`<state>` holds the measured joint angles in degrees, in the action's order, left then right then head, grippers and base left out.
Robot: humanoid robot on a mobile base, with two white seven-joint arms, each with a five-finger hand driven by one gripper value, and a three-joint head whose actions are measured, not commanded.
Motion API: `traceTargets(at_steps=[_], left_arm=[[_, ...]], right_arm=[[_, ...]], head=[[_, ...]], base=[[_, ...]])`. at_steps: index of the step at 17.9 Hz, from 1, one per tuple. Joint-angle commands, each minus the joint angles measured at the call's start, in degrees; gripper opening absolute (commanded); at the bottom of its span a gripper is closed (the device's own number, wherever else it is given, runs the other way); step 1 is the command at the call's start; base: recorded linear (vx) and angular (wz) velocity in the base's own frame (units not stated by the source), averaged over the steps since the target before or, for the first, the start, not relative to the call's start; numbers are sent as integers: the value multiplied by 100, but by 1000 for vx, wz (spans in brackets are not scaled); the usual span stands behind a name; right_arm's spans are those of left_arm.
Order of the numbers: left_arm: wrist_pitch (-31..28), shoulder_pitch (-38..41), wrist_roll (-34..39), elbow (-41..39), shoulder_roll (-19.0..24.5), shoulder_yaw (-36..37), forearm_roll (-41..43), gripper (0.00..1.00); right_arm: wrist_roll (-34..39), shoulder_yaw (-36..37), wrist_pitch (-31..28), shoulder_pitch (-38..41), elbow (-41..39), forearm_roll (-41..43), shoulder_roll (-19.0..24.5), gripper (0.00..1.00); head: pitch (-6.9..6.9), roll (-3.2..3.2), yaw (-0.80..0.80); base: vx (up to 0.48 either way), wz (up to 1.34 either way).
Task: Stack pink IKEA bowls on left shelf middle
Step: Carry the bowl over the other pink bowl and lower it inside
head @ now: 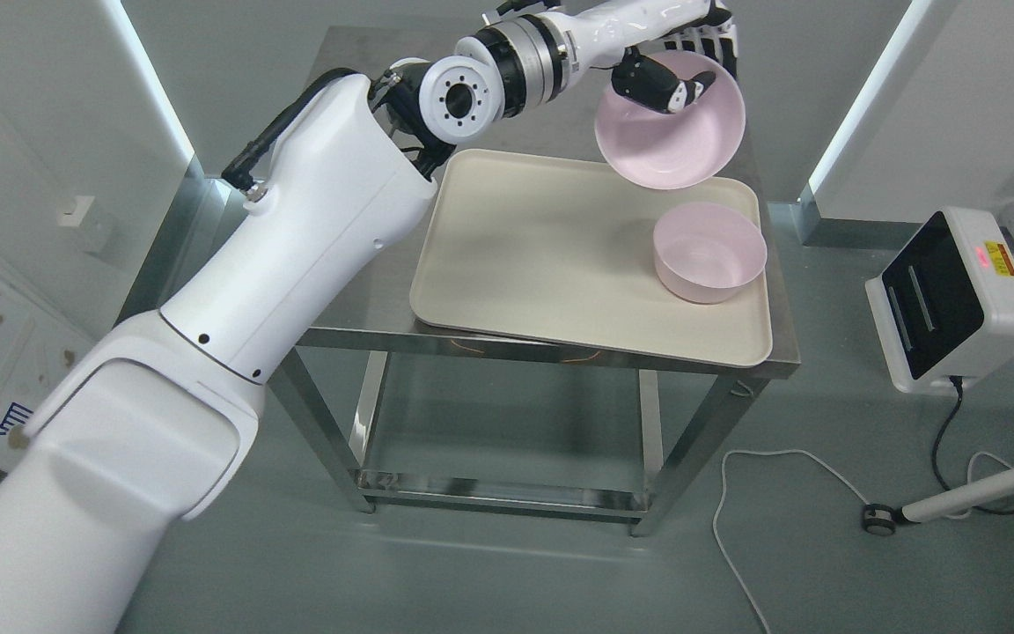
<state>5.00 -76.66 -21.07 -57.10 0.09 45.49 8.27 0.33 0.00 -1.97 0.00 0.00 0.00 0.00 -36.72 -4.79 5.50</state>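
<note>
Pink plastic, two bowls in view. The held bowl (670, 123) was up in the air, tilted so its open side faced the camera, above the far right corner of the cream tray (525, 255). The second bowl (709, 251) sat upright on the tray near its right edge, just below the held one in the picture and apart from it; no contact between the two.

Progress, as I judged it: early. One bowl lifted clear of the tray, the other not yet touched. No stack formed, and no shelf showed in the head view, so the drop-off spot could not be confirmed. Left to do: carry the held bowl to the left shelf's middle level, set it down, fetch the second bowl, nest it on the first.

Left hand (679, 75) was clamped on the held bowl's upper rim: dark thumb inside the bowl, the other fingers (718, 44) wrapped over the outside at the top edge. Grip was at the rim only, so the bowl hung below the hand and slanted. Looked stable enough, but a rim pinch could let it swing during transport.

Left arm reached in from the lower left of the picture, crossing over the tray's left corner. The tray lay on a steel bench (551, 352) and covered only about half of its top. Right arm did not show.
</note>
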Motion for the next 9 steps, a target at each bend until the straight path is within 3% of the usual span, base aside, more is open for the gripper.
traceTargets(at_steps=[1,4,9], left_arm=[[159,-227,411,-417,91,1558,-1071,2],[107,-218,849,-145,91,2024,-1529,2],[-333,-218,1351,542,91,2034,-1968,5]], right_arm=[[2,62,-5,167,-193,0,-100,100],[2,62,-5,167,-193,0,-100,100],[2,62,4,167,-193,0,-100,100]], head=[[0,0,0],[0,0,0],[0,0,0]], base=[[0,0],[0,0],[0,0]])
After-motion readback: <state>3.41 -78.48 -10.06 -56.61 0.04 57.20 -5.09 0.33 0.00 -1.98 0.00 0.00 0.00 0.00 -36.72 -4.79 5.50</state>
